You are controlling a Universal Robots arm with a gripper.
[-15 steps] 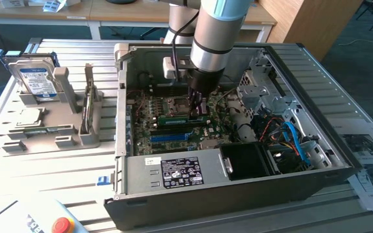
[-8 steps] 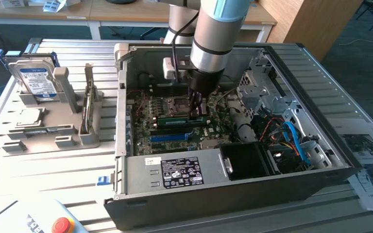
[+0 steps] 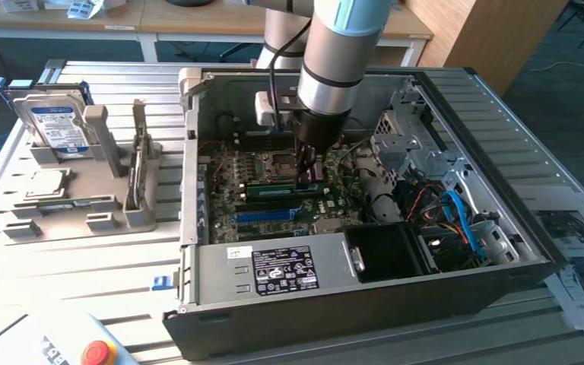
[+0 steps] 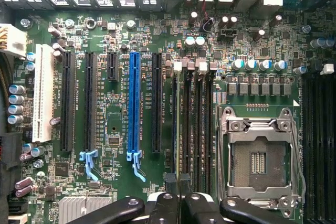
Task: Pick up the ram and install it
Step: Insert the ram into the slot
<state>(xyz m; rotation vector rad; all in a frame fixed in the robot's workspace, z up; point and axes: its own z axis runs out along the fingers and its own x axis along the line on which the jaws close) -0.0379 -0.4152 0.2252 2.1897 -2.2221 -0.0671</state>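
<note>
The ram (image 3: 271, 187), a thin green stick, lies level low over the motherboard inside the open computer case (image 3: 195, 190), just behind the long blue slot (image 3: 271, 215). My gripper (image 3: 309, 176) reaches straight down into the case and is shut on the ram towards its end on the exterior view's right. In the wrist view the ram (image 4: 178, 129) shows edge-on as a thin line along the memory slot nearest the black expansion slots. The fingertips (image 4: 170, 182) stand close on either side of it. I cannot tell how deep the ram sits in the slot.
An open processor socket (image 4: 260, 156) lies beside the memory slots, with the blue slot (image 4: 134, 103) on the other side. Drive cages and cables (image 3: 455, 213) crowd the case's right side. A grey fixture (image 3: 89, 190) outside holds a hard drive (image 3: 57, 125) and a silver chip (image 3: 46, 182).
</note>
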